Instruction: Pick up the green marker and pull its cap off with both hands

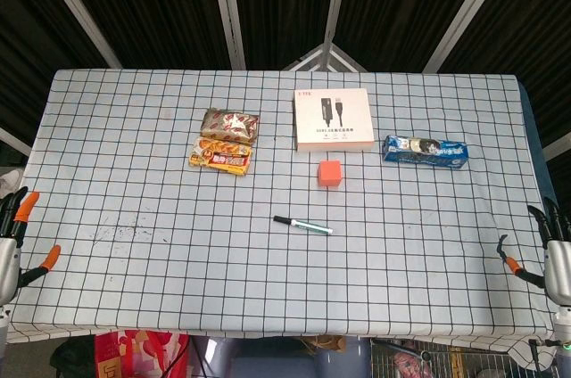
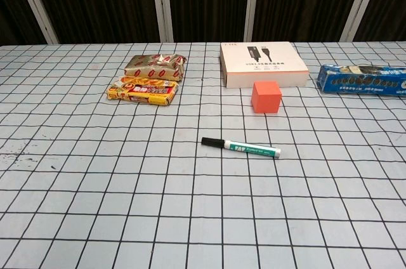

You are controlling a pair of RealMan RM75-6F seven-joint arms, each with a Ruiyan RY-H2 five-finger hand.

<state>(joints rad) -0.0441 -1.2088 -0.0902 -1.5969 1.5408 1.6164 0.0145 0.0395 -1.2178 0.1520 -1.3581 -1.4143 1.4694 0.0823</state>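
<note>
Marker is seen capped on the checked tabletop, near the orange cube; left robot hand and right robot hand are held wide, empty.

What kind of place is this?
Probably a robot test lab, not a home: a table under a black-gridded white cloth, an odd mix of a green-and-white marker and an orange cube, and dark curtains behind.

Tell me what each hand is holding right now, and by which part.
Nothing is held. The left hand and right hand sit empty at the table edges; the green marker lies untouched, cap on.
</note>
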